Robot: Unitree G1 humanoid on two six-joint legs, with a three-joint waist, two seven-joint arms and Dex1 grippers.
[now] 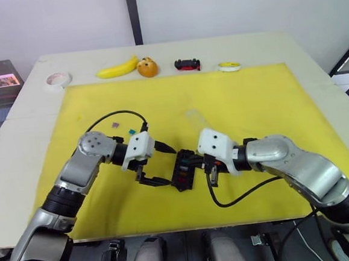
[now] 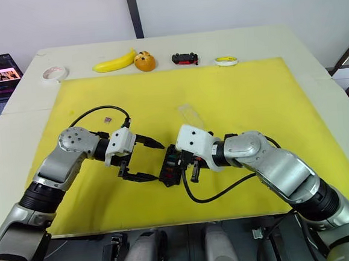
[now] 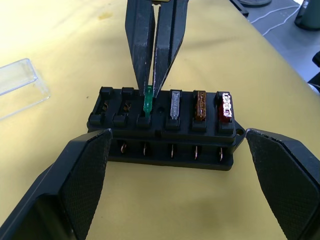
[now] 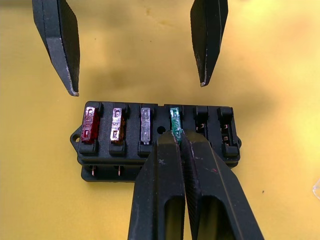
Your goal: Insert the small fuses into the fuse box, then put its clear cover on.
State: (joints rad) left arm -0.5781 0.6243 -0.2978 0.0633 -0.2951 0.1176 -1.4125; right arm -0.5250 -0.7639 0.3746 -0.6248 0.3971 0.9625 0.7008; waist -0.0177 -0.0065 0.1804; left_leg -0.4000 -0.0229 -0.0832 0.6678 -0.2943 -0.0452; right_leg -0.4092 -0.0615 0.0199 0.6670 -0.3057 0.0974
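The black fuse box (image 1: 183,173) lies on the yellow mat (image 1: 251,100) between my grippers. Red (image 3: 224,106), brown (image 3: 199,104) and grey (image 3: 175,104) fuses sit in its slots. My right gripper (image 4: 178,135) is shut on a green fuse (image 3: 148,102) that stands in the neighbouring slot. Two slots (image 3: 117,100) beyond it are empty. My left gripper (image 1: 171,166) is open, its fingers (image 3: 85,185) spread wide either side of the box without touching it. A purple fuse (image 1: 115,124) and a teal fuse (image 1: 131,131) lie loose behind my left arm. The clear cover (image 1: 195,118) lies behind the box.
Along the table's far edge, beyond the mat, sit a tape roll (image 1: 57,80), a banana (image 1: 118,68), an orange object (image 1: 148,66), a black-and-red toy car (image 1: 187,63) and a yellow-white ring (image 1: 230,66). A black cable (image 1: 240,195) loops on the mat under my right wrist.
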